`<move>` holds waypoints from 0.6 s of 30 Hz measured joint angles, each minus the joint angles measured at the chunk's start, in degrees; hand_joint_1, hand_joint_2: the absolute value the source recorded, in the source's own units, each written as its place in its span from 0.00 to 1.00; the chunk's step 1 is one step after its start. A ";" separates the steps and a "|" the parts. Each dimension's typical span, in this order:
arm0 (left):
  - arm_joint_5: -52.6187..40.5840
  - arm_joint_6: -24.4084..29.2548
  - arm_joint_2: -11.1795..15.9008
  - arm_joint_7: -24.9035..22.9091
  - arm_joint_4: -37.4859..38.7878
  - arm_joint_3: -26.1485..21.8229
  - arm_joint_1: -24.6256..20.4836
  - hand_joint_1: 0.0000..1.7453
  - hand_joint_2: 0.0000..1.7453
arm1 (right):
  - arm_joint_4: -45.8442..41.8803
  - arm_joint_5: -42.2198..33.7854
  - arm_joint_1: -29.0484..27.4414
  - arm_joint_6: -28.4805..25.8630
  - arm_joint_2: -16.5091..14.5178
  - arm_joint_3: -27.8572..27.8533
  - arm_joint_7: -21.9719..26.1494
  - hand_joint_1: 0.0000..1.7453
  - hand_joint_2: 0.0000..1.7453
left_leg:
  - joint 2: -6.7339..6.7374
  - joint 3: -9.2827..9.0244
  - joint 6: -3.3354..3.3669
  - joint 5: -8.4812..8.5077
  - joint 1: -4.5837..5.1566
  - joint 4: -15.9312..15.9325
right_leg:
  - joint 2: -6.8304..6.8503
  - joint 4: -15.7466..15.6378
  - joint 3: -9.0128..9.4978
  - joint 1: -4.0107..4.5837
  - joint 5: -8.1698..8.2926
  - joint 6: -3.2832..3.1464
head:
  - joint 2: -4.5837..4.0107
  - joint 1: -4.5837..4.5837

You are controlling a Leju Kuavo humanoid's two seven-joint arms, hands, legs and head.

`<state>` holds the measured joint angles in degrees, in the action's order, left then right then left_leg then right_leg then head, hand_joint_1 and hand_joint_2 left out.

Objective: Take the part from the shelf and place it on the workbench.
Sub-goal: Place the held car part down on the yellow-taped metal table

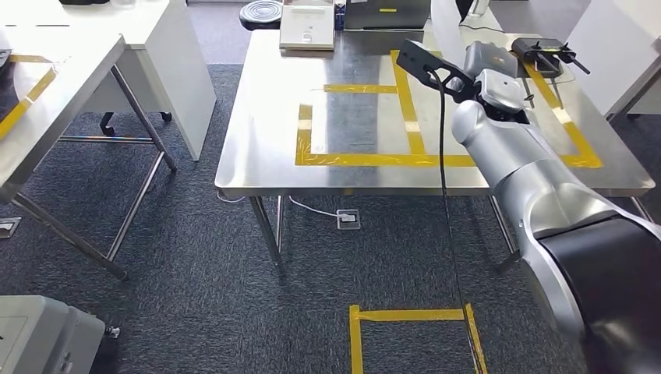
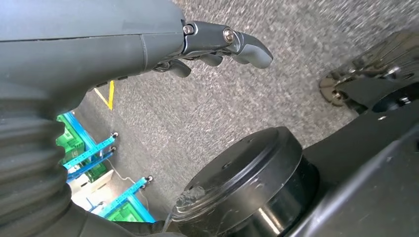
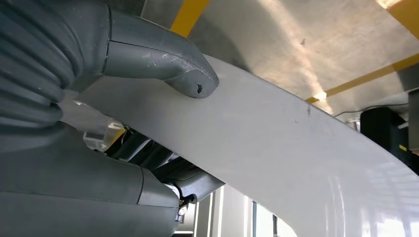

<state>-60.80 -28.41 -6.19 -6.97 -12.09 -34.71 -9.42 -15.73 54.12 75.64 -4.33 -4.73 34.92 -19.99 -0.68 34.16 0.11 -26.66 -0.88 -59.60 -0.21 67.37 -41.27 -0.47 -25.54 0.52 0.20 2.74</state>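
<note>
The part is a long white curved panel (image 3: 276,148). My right hand (image 3: 123,54) grips it, thumb (image 3: 190,79) on one face and darker fingers (image 3: 190,185) under the other. In the head view my right arm reaches over the steel workbench (image 1: 351,167), which is marked with yellow tape; the right hand (image 1: 499,82) sits above its right half. The white part (image 1: 446,27) rises from it toward the bench's far edge. Whether the part touches the bench I cannot tell. My left hand (image 2: 217,44) hangs over the carpet, fingers loosely extended, holding nothing.
A black device (image 1: 546,51) lies on the bench's far right. A beige box (image 1: 306,27) and a grey case (image 1: 386,12) sit at its far edge. Another steel table (image 1: 47,101) stands at left. Blue shelving with green bins (image 2: 89,158) stands behind me.
</note>
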 joint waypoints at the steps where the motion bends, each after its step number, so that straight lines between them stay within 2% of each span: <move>1: -0.13 0.00 -0.14 0.02 0.01 0.00 -0.19 0.00 1.00 | 0.11 0.28 0.08 0.35 0.20 0.22 0.09 1.00 1.00 | -0.05 -0.37 -0.27 -0.40 0.09 -0.02 | 0.01 -3.74 1.30 0.15 2.01 -0.16 | 0.00 0.01; 2: -0.25 0.00 -0.27 0.04 0.01 0.01 -0.44 0.00 1.00 | 0.22 0.47 0.13 0.75 0.34 0.43 0.18 1.00 1.00 | -0.09 -0.54 -0.58 -0.68 0.14 -0.02 | 0.01 -6.45 2.33 0.30 3.01 -0.36 | 0.00 -0.01; 3: -0.35 0.00 -0.39 0.13 0.02 0.01 -0.67 0.00 1.00 | 0.34 0.66 0.10 1.23 0.43 0.55 0.22 1.00 1.00 | -0.11 -0.57 -0.90 -0.86 0.17 0.03 | -0.02 -7.72 2.86 0.50 3.00 -0.56 | 0.00 -0.02; 4: -0.43 0.00 -0.51 0.26 0.02 0.02 -0.87 0.00 1.00 | 0.46 0.85 0.02 1.81 0.46 0.68 0.25 1.00 1.00 | -0.14 -0.63 -1.23 -0.95 0.21 0.13 | -0.08 -8.01 3.12 0.67 2.56 -0.79 | 0.00 -0.04; 7: -0.08 0.00 -0.61 0.67 -0.10 0.02 -1.08 0.00 1.00 | 0.59 1.42 -0.41 3.42 0.27 1.10 0.08 1.00 1.00 | 0.08 -0.57 -2.10 -1.73 0.21 -0.69 | -0.18 -8.68 4.04 0.29 2.06 -1.68 | 0.00 -0.06; 8: 0.29 0.00 -0.56 0.79 -0.15 0.01 -1.13 0.00 1.00 | 0.61 1.58 -0.50 3.91 0.05 1.24 0.03 1.00 1.00 | 0.19 0.38 -2.31 -2.55 0.22 -2.71 | -0.19 -8.88 4.54 0.13 1.88 -2.02 | 0.00 -0.04; 9: 0.70 0.00 -0.46 0.90 -0.17 -0.01 -1.13 0.00 1.00 | 0.64 1.73 -0.64 4.40 -0.27 1.38 -0.01 1.00 1.00 | 0.27 2.09 -2.44 -3.66 0.20 -5.86 | -0.22 -8.95 4.96 0.10 1.61 -2.34 | 0.00 -0.03; 11: 1.54 0.00 -0.16 1.05 -0.17 -0.13 -1.04 0.00 1.00 | 0.78 1.75 -1.27 5.36 -0.90 1.57 -0.25 1.00 1.00 | 0.32 6.76 -2.61 -5.63 0.19 -13.29 | -0.29 -8.94 5.73 0.20 0.97 -2.70 | 0.00 -0.02; 12: 1.90 0.00 0.01 1.07 -0.17 -0.28 -0.89 0.00 1.00 | 0.88 1.68 -1.71 5.71 -1.13 1.61 -0.43 1.00 1.00 | 0.32 8.50 -2.62 -5.48 0.20 -15.30 | -0.33 -8.90 6.13 0.27 0.61 -2.73 | 0.00 -0.02; 13: 2.19 0.00 0.14 1.08 -0.17 -0.47 -0.70 0.00 1.00 | 0.97 1.60 -2.11 6.02 -1.28 1.61 -0.65 1.00 1.00 | 0.32 9.25 -2.56 -4.25 0.21 -15.25 | -0.35 -8.84 6.56 0.32 0.23 -2.70 | 0.00 -0.02; 14: 2.32 0.00 0.26 1.08 -0.17 -0.67 -0.47 0.00 1.00 | 1.04 1.58 -2.36 6.31 -1.36 1.61 -0.79 1.00 1.00 | 0.32 8.80 -2.41 -2.04 0.21 -12.88 | -0.36 -8.74 6.99 0.35 -0.17 -2.62 | 0.00 -0.03; 15: 2.32 0.00 0.34 1.08 -0.17 -0.81 -0.20 0.00 1.00 | 1.08 1.61 -2.49 6.54 -1.43 1.61 -0.89 1.00 1.00 | 0.35 7.48 -2.20 0.61 0.24 -9.00 | -0.36 -8.61 7.37 0.36 -0.61 -2.49 | 0.00 -0.03; 16: 2.28 0.00 0.42 1.07 -0.17 -0.89 0.06 0.00 1.00 | 1.11 1.64 -2.51 6.73 -1.47 1.61 -0.93 1.00 1.00 | 0.38 5.89 -1.94 2.49 0.35 -5.19 | -0.37 -8.44 7.64 0.45 -1.05 -2.30 | 0.00 -0.03; 17: 2.25 0.00 0.45 1.05 -0.16 -0.93 0.27 0.00 1.00 | 1.14 1.68 -2.50 6.91 -1.51 1.61 -0.94 1.00 1.00 | 0.41 4.55 -1.66 3.58 0.44 -2.13 | -0.41 -8.27 7.76 0.53 -1.44 -2.05 | 0.00 -0.06; 18: 2.27 0.00 0.45 1.04 -0.14 -0.96 0.46 0.00 1.00 | 1.19 1.70 -2.52 7.03 -1.55 1.61 -0.94 1.00 1.00 | 0.41 3.72 -1.42 3.84 0.53 -0.38 | -0.45 -8.19 7.78 0.59 -1.72 -1.79 | 0.00 -0.07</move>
<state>-58.53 -28.41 -5.74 -5.93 -12.23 -35.67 -8.96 -14.55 55.83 73.12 2.71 -6.28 36.52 -20.93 -0.27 37.88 -1.30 -22.82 -0.35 -59.98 -0.66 59.18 -33.48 0.12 -27.26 -1.27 0.20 2.68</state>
